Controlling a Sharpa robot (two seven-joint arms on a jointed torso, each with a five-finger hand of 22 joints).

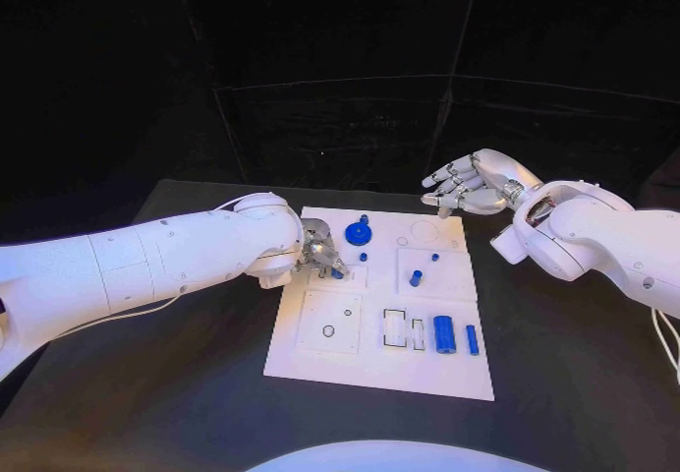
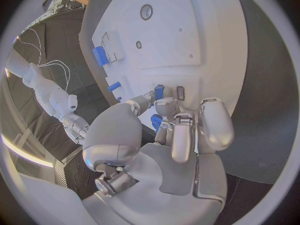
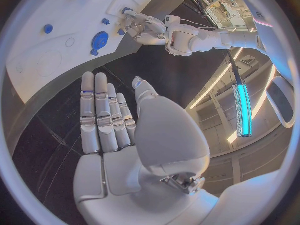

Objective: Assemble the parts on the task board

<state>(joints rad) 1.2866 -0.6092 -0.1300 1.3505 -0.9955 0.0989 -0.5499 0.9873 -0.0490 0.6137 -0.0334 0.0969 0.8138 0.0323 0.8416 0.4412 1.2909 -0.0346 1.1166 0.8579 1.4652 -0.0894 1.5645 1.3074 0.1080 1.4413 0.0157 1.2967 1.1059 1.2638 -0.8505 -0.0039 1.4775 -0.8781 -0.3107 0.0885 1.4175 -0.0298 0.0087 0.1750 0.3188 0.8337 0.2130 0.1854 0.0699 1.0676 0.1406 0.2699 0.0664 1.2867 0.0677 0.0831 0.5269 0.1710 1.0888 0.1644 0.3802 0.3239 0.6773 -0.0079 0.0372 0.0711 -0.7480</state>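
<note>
The white task board (image 1: 319, 359) lies in the middle of the black table. My left hand (image 1: 317, 253) is low over the board's left side, its fingers curled around a small blue part (image 2: 156, 121). The small blue part (image 2: 159, 91) stands at the thumb tip, beside a dark slot (image 2: 180, 92). My right hand (image 1: 474, 187) hovers above the board's far right corner, fingers apart and holding nothing; its palm (image 3: 125, 135) faces the board. Loose on the board are a round blue disc (image 1: 359, 233), a blue cylinder (image 1: 445, 334) and a thin blue bar (image 1: 472, 339).
More small blue pegs (image 1: 416, 278) stand mid-board. Rectangular recesses (image 1: 394, 327) and a ring mark (image 1: 329, 331) lie on the near half. The black table (image 1: 567, 383) stretches around the board. A white cable (image 1: 666, 339) hangs from my right arm.
</note>
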